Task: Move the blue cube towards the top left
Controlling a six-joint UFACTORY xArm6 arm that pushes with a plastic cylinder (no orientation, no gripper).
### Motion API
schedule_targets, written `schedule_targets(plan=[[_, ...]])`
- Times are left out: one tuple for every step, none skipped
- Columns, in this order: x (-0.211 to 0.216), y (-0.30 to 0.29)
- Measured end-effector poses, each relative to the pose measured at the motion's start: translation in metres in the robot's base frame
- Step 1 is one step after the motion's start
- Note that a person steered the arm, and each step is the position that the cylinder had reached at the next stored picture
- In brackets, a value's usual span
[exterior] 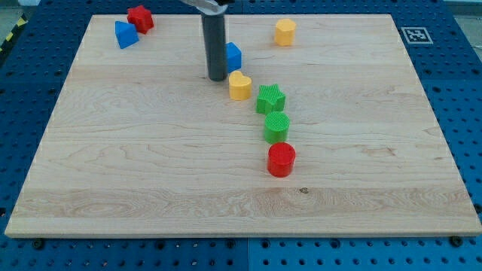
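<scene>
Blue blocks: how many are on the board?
2. One blue triangular block lies near the view's top left, beside the red star. The blue cube sits near top centre, partly hidden behind my tip.

The wooden bench [135, 165] is lying flat over a blue pegboard surface [463, 113], and eight small blocks are sitting directly on it. A red star [140, 18] and a blue triangular block [125, 35] are resting side by side near the view's top left corner. A yellow hexagonal block [285, 32] is sitting towards the view's top, right of centre. The blue cube [233, 56] is standing near the middle top, with my tip [217, 77] resting on the wood just to its left. Below it, a yellow heart [239, 86], a green star [270, 99], a green cylinder [276, 127] and a red cylinder [281, 159] are trailing down towards the view's bottom.
</scene>
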State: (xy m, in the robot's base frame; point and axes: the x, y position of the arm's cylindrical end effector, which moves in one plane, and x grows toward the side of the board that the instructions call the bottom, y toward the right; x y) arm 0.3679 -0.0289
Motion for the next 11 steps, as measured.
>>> schedule_targets(plan=[[-0.003,0.044],[-0.011,0.072],[-0.025,0.054],[-0.042,0.022],[-0.043,-0.004],[-0.052,-0.023],[-0.071,-0.035],[-0.093,-0.041],[-0.1,-0.051],[-0.095,-0.053],[-0.075,-0.06]])
